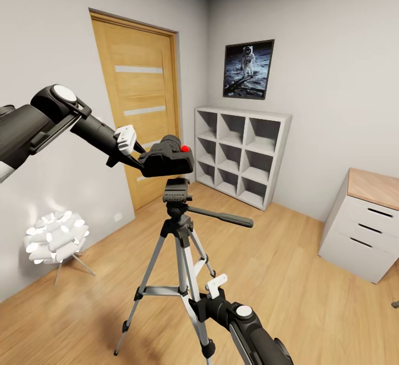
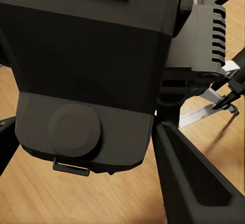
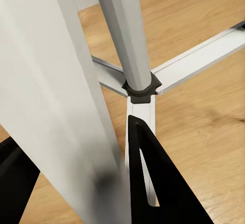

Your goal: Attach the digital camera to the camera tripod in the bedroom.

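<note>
Your left gripper (image 1: pixel 134 153) clamps the digital camera (image 1: pixel 166 157) by one side end, holding it just above the head of the camera tripod (image 1: pixel 177 193). Your right gripper (image 1: pixel 200 298) closes around a silver tripod leg low down, above the wood floor (image 1: pixel 288 265). The camera looks rigid, compact and fragile at the lens; the tripod light, easily tipped.
</note>
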Controlling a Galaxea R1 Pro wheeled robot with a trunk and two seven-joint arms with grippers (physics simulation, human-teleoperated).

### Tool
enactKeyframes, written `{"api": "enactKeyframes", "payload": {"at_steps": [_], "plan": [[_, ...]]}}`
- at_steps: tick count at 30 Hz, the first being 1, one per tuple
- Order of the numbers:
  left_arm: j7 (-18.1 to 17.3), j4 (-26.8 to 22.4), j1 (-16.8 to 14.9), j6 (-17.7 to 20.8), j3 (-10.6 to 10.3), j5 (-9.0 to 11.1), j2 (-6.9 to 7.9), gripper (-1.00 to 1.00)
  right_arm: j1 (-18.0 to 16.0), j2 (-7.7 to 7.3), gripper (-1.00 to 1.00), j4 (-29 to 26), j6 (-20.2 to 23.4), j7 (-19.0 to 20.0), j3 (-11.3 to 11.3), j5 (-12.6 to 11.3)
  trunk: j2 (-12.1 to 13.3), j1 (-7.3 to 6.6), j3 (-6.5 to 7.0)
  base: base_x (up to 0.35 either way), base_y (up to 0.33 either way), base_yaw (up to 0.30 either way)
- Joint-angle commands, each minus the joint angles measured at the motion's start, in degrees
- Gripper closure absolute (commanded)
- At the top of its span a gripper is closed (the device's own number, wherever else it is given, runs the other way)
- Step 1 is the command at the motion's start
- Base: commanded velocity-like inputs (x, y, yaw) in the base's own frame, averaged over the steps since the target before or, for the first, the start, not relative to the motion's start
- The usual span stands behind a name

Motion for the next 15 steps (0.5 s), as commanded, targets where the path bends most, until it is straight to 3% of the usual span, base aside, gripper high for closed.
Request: {"api": "enactKeyframes", "payload": {"at_steps": [1,15], "plan": [[0.0,-0.1,-0.1,0.6,-0.3,0.4,0.08,1.00,0.0,0.01,1.00,-0.1,0.3,0.3,-0.1,0.5,-0.1,0.04,-0.14,0.000,0.000,0.000],[-0.6,-4.6,0.0,3.0,0.4,0.5,0.94,1.00,0.0,0.06,1.00,-0.1,0.3,0.3,-0.1,0.5,-0.1,0.04,-0.14,0.000,0.000,0.000]]}}
